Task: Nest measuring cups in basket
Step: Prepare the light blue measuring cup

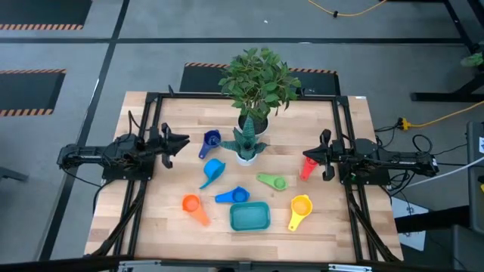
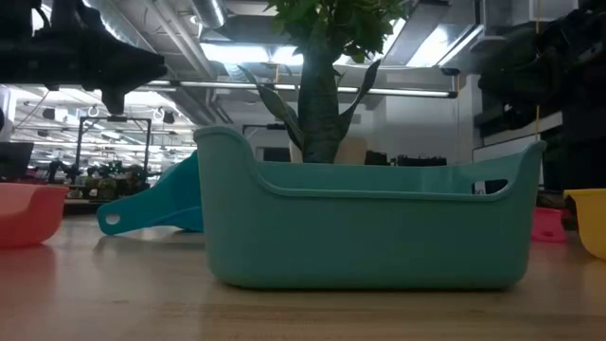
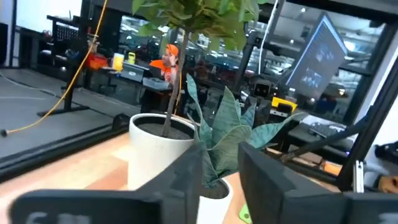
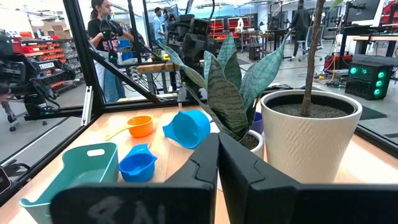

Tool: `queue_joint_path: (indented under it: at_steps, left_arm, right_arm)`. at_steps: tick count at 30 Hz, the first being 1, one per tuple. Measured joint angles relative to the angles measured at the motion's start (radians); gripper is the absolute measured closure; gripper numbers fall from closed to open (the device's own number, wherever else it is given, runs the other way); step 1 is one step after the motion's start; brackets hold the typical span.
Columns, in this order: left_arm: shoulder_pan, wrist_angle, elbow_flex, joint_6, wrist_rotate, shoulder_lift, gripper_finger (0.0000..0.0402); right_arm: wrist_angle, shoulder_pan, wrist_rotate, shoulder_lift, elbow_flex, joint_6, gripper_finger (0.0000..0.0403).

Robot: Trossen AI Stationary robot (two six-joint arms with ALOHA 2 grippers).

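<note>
Overhead, the empty teal basket (image 1: 249,217) sits at the table's front centre, seven measuring cups (image 1: 231,196) scattered around it. Left gripper (image 1: 179,141) hovers with fingers slightly apart, holding nothing. Right gripper (image 1: 316,157) hovers pressed together.

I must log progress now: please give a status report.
Left gripper jaws apart, right gripper shut, both empty. Basket empty, cups scattered. Plant pots mid-table.

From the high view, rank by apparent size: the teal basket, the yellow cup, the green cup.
1. teal basket
2. yellow cup
3. green cup
</note>
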Motion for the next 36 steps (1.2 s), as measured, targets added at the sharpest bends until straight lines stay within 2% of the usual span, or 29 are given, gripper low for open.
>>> queue_joint_path:
  at_steps: [6,17,22,28,36]
  left_arm:
    - [0.000,0.000,0.000,-0.002,-0.016,0.000,0.0257]
    - [-0.003,0.021,0.024,-0.002,-0.006,0.001,0.0256]
    - [-0.040,0.022,0.062,-0.002,-0.005,0.041,0.0256]
    - [-0.104,0.020,0.119,-0.003,-0.005,0.170,0.0256]
    - [-0.184,0.009,0.242,-0.049,-0.013,0.453,0.0256]
  right_arm:
    - [0.000,0.000,0.000,0.000,0.000,0.000,0.0386]
    - [0.000,0.000,0.000,0.000,0.000,0.001,0.0386]
    - [0.000,0.000,0.000,0.000,0.000,0.001,0.0386]
    - [0.000,0.000,0.000,0.000,0.000,0.001,0.0386]
    - [0.000,0.000,0.000,0.000,0.000,0.000,0.0386]
